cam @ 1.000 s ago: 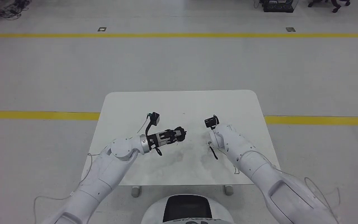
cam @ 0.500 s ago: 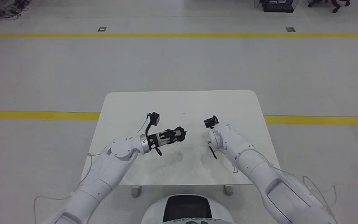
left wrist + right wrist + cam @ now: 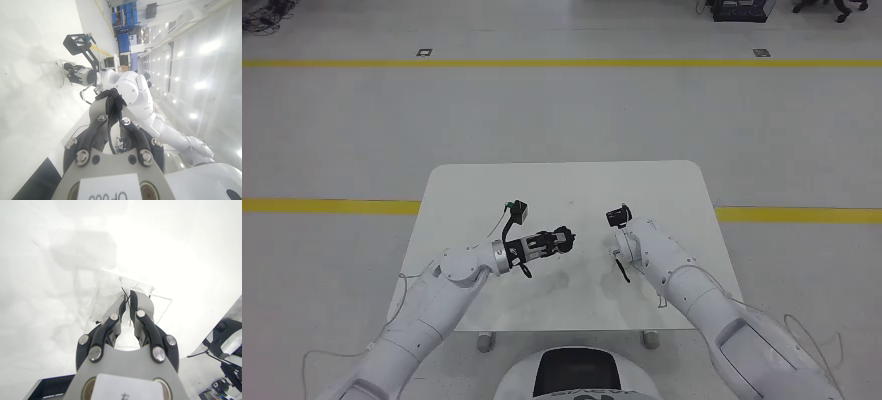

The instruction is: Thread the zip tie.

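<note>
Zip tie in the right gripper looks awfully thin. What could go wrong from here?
Two risks, as I judge it. The zip tie is a thin strip pinched at a slant in the right gripper; it might slip or twist, and its end would then point the wrong way. The gripper is also close over a clear plate, whose edges are hard to make out, so it could bump or shove the plate.

White table under left gripper fingers. Grey floor all round. Yellow line far beyond fingertips; second yellow line runs under table. Square floor marker beside far line. Blue shelving, ceiling lights well beyond fingers.
</note>
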You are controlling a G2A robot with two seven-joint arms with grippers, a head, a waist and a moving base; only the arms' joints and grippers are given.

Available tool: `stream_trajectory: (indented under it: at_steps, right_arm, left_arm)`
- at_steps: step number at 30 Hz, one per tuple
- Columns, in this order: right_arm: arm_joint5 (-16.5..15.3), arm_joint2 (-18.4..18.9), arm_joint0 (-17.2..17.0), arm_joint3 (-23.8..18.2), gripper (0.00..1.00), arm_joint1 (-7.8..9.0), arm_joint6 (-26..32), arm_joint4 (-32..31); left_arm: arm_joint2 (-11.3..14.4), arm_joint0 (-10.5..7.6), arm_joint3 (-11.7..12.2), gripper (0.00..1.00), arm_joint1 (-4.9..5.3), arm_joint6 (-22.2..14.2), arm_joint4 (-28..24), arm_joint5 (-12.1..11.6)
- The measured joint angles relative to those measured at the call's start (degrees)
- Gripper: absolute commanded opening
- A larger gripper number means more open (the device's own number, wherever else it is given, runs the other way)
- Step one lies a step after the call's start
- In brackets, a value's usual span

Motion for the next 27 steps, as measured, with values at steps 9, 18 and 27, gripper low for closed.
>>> stream_trajectory:
  at_steps: [9, 18, 27]
  right_arm:
    - [-0.2, 1.4, -0.8, -1.5, 0.09, 0.25, 0.5, -1.3]
    - [0.5, 2.3, -1.5, -2.4, 0.09, 0.27, 1.4, -3.1]
    - [0.5, 2.4, -1.5, -1.6, 0.11, -0.24, 1.8, -4.0]
  left_arm:
    - [0.0, 0.0, 0.0, 0.0, 0.0, 0.0, 0.0, 0.0]
    - [0.0, 0.0, 0.0, 0.0, 0.0, 0.0, 0.0, 0.0]
    - [0.0, 0.0, 0.0, 0.0, 0.0, 0.0, 0.0, 0.0]
